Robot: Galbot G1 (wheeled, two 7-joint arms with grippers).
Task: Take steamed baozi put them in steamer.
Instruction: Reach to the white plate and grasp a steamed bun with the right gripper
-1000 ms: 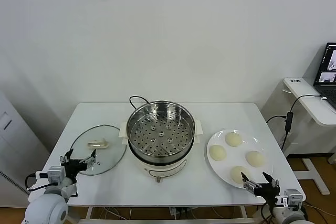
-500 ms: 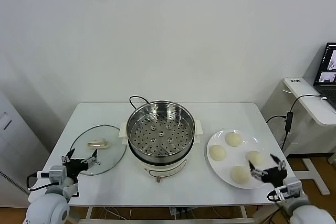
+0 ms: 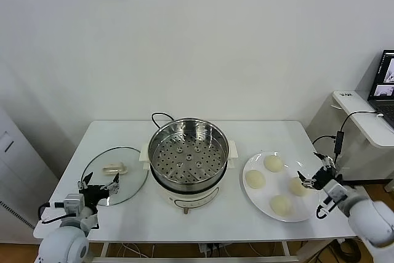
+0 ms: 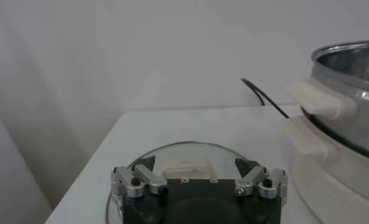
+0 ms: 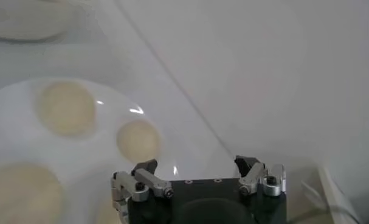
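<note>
now 4 steamed baozi (image 3: 273, 163) on plate (image 3: 255, 196), steamer (image 3: 188, 154) empty

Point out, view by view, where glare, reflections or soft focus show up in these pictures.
Head view: even light; the steamer mirrors bright patches on its steel wall, and the glass lid carries a faint sheen. Left wrist view: left gripper crisp, the steamer's handle soft-edged. Right wrist view: right gripper sharp, the baozi and white plate hazy, with small glare spots on the plate.

A plain white wall (image 3: 197, 35) stands behind the white table (image 3: 123, 137), and a second white desk (image 3: 363, 118) with an open laptop (image 3: 385, 81) stands beside it.
</note>
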